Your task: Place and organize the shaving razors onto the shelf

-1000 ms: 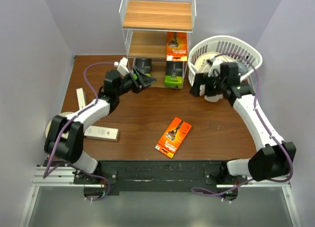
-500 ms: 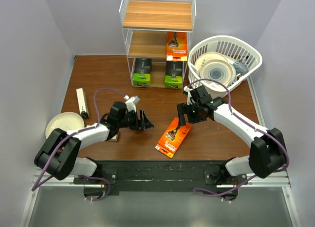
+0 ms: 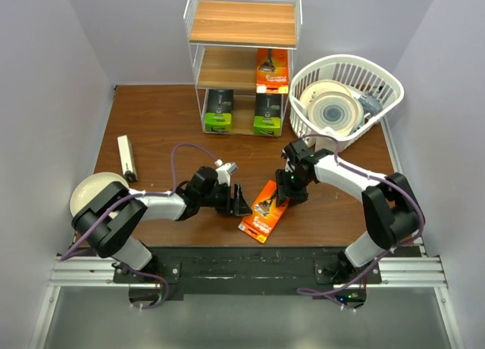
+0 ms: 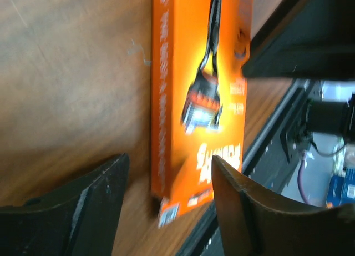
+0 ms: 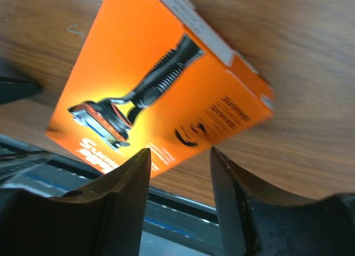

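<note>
3 of the 6 razor packs now sit on the shelf (image 3: 244, 31): 2 black boxes (image 3: 218, 111) with lime ends stand side by side on the bottom tier and 1 orange card (image 3: 272, 70) is on the middle tier, while the top board is bare. 1 second back the left arm (image 3: 155, 205) was stretched to the bottom tier with its pincer at the left black box, and the right arm (image 3: 352, 176) was up beside the white basket (image 3: 383, 80). Both have since swung in to the middle of the table (image 3: 151, 122), so that box counts as delivered and the work has passed to the next pack. That pack is the loose orange card (image 3: 265, 210), lying flat on the wood near the front edge, between the 2 pincers. 1 slim white box (image 3: 126, 158) waits at the left; the other does not show. The left gripper (image 3: 239, 201) is released, its fingers spread and empty, with the card's end just ahead of them in its wrist view. The right gripper (image 3: 292, 190) hangs over the card's upper end, its fingers (image 5: 130, 184) apart and clamped on nothing. The 2 pincers stand close, so my reading is that 1 should take the card and the other give room.
</note>
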